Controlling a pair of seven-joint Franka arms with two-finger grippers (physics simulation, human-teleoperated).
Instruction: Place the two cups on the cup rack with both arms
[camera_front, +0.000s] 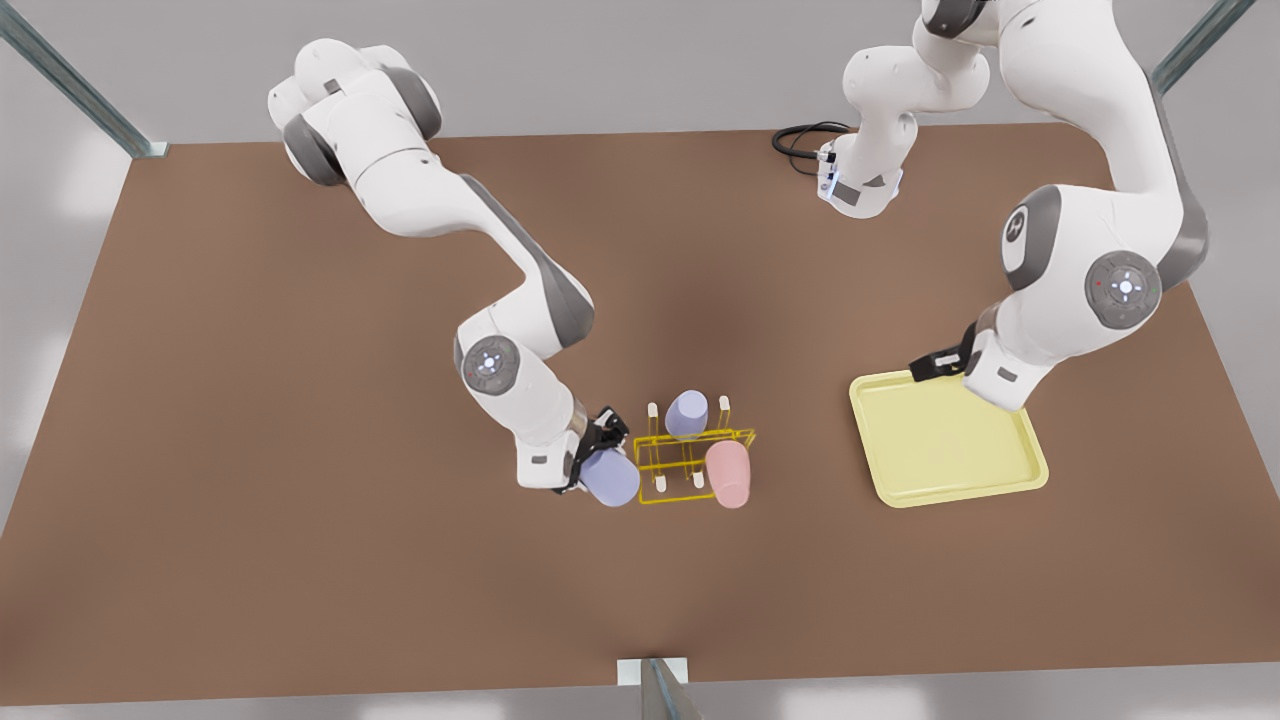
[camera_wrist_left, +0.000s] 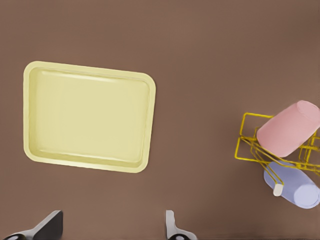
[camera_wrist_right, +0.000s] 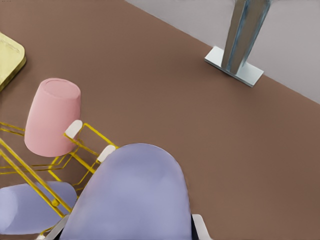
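My right gripper (camera_front: 598, 450) stood at the end of the small bright-yellow wire cup rack (camera_front: 693, 462) on the front view's left, pinching a pale lavender-blue tapered tumbler (camera_front: 610, 477) between its fingers, the cup's closed base bulking large before my wrist camera (camera_wrist_right: 131, 197). A plain pink tapered tumbler (camera_front: 729, 473) already sat upturned on a peg at the rack's other end, and a second lavender tumbler (camera_front: 687, 413) rested on a far-side peg, so I judged this the last cup to hang. Two white-tipped pegs (camera_wrist_right: 74, 128) stood free just beside my cup. To do it well, I reckoned, I should tilt the tumbler's open mouth toward the nearest free peg, line its axis with that peg, then slide it down without nudging the light frame or the pink tumbler; only once the cup bore its own weight should I let the fingers part. My left gripper (camera_wrist_left: 112, 227) waited well apart, fingers spread and empty, over the brown table (camera_front: 300, 450) near the flat pale-yellow rectangular tray (camera_front: 945, 440), and it ought to stay clear.
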